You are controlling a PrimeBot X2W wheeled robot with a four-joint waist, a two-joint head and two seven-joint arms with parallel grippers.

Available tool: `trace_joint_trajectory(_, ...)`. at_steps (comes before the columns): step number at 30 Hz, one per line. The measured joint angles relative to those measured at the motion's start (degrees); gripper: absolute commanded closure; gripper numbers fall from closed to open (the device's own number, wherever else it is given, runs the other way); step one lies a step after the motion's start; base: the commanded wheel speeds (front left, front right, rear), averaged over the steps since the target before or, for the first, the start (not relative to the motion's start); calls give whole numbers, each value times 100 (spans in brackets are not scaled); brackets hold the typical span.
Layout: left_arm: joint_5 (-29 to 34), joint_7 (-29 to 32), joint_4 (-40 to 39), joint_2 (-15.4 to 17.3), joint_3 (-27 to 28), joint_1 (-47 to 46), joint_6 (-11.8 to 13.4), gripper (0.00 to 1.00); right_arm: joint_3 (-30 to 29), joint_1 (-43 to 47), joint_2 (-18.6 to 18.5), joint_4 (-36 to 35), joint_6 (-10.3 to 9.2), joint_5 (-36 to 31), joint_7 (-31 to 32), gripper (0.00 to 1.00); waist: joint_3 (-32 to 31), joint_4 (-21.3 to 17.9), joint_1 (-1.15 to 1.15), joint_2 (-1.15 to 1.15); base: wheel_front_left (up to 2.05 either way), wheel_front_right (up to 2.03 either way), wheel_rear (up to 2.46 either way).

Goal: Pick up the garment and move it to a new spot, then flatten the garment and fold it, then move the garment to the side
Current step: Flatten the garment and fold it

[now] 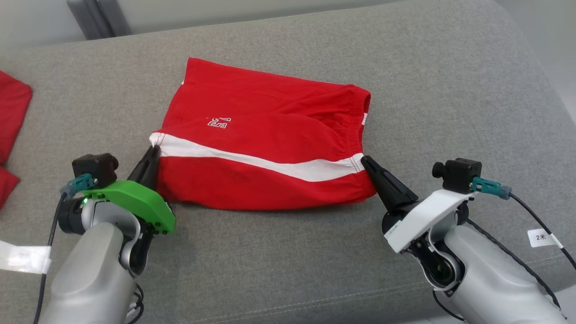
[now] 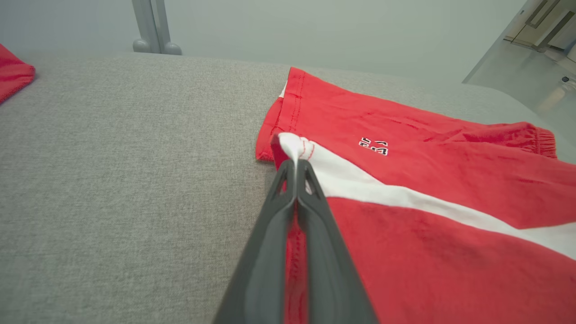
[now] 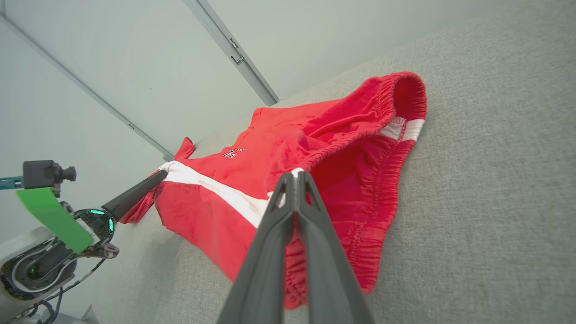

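The garment (image 1: 270, 135) is a pair of red shorts with a white side stripe, its near side held up off the grey cushion (image 1: 288, 252) by both grippers and its far side resting on it. My left gripper (image 1: 154, 150) is shut on the garment's leg-hem corner at the white stripe's left end; the left wrist view shows white cloth pinched at the tips of the left gripper (image 2: 294, 159). My right gripper (image 1: 364, 159) is shut on the waistband corner at the stripe's right end. In the right wrist view the right gripper (image 3: 294, 176) pinches the elastic waistband of the garment (image 3: 342, 148), and the left gripper (image 3: 162, 173) holds the far corner.
More red cloth (image 1: 11, 121) lies at the cushion's far left edge, also seen as red cloth (image 2: 13, 74) in the left wrist view. Bare grey cushion lies in front of and to the right of the shorts. A metal post (image 2: 153, 27) stands behind the cushion.
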Motion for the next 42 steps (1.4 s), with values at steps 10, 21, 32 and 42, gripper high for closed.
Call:
trace_joint_trajectory(10,-168,-189,-887,91,-157,812,-9,100,-270,562,-172,-584,0,-118,-9,100,-187,223,0,0,0,0,0)
trace_joint_trajectory(21,-491,-214,-1817,471,-468,1611,-9,100,-333,1281,-358,-1124,0,-177,-10,100,-122,356,0,0,0,0,0)
trace_joint_trajectory(32,-721,-211,-2543,1126,-577,2313,-10,100,-746,1695,-495,-1630,0,-78,-10,100,-12,339,0,0,0,0,0)
trace_joint_trajectory(42,-995,41,-2796,1374,-747,2686,-10,100,-586,2009,-887,-1645,0,-16,-10,100,38,393,0,0,0,0,0)
